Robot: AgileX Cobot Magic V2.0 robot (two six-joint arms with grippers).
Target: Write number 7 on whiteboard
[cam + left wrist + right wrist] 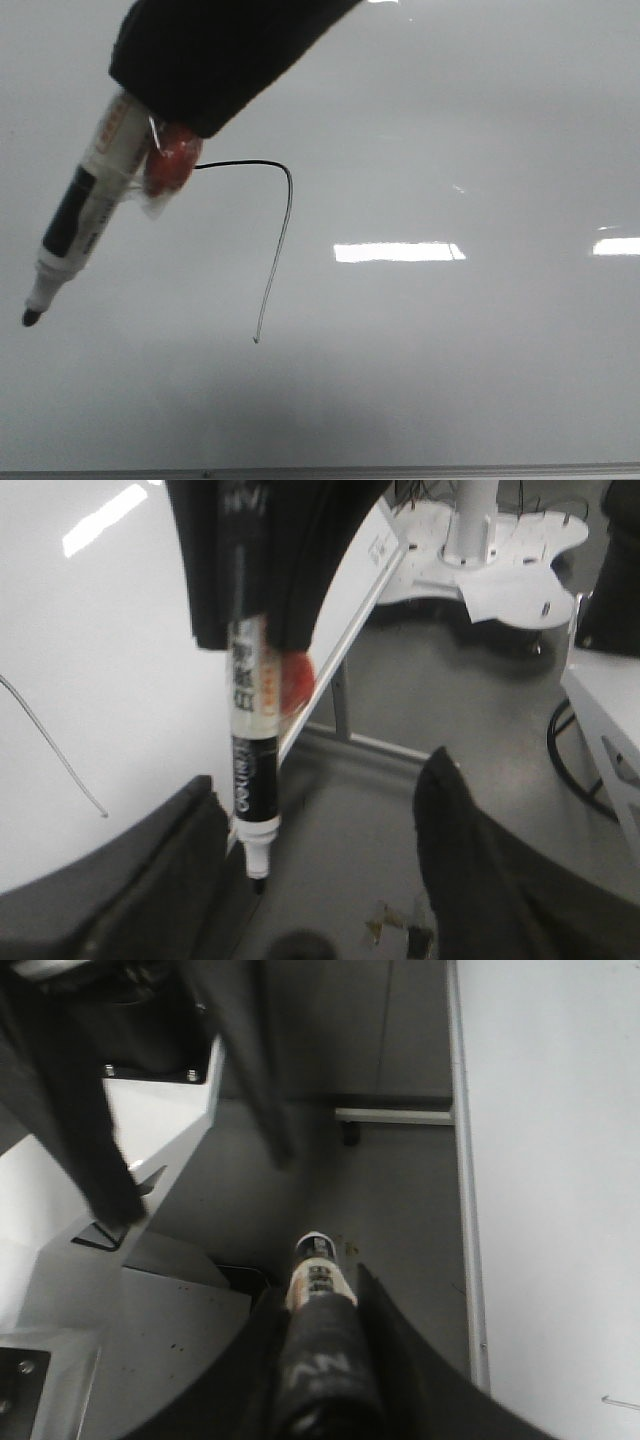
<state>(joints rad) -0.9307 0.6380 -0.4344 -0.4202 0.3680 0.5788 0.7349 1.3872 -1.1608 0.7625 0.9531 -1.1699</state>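
Checking the front view, you will find the number 7 (240,163) drawn on the whiteboard (480,120) as a thin black line: a short level top stroke, a rounded corner, then a long fainter downstroke slanting toward 7 o'clock and ending above the board's metal bottom edge (400,468). Your right gripper (165,120) enters from 12 o'clock and is clamped on a marker (90,210), which angles down toward 7 o'clock with its black tip uncapped. That tip sits at about 9 o'clock from the foot of the numeral, well apart from the line; whether it touches the board cannot be told. A red pad (172,160) wrapped in clear film shows on the gripper beside the marker barrel, just at the start of the top stroke. From the right wrist view, the barrel is seated between the two fingers. From the left wrist view, your left gripper (320,780) has its fingers spread wide and holds nothing; the marker hangs near one of those fingers (190,870). A bright rectangular reflection (398,252) lies at 3 o'clock from the downstroke.
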